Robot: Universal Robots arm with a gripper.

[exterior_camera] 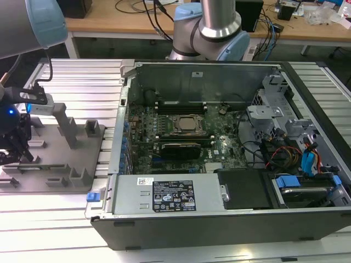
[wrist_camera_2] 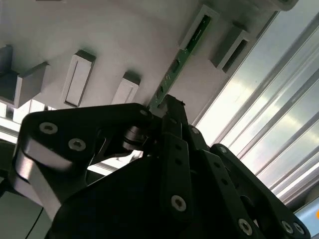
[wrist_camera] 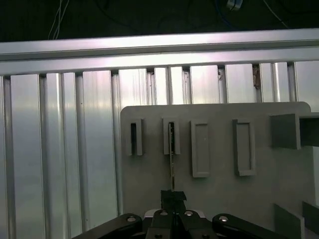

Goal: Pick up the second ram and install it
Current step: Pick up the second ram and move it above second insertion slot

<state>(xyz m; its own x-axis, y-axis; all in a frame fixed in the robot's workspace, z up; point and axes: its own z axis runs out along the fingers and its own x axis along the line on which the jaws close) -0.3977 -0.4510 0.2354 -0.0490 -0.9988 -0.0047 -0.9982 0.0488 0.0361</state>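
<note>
Pinching second ram [wrist_camera_2: 179, 59] endwise, hand [wrist_camera_2: 167, 103]; computer case [exterior_camera: 219, 223] in exterior view.

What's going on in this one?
The arm's gripper is over the grey fixture plate, which lies to the exterior view's left of the open computer case. Its fingers look closed on the near end of the second ram. The stick stands on edge with its far end in a slotted holder block. It is not yet in the case.
</note>
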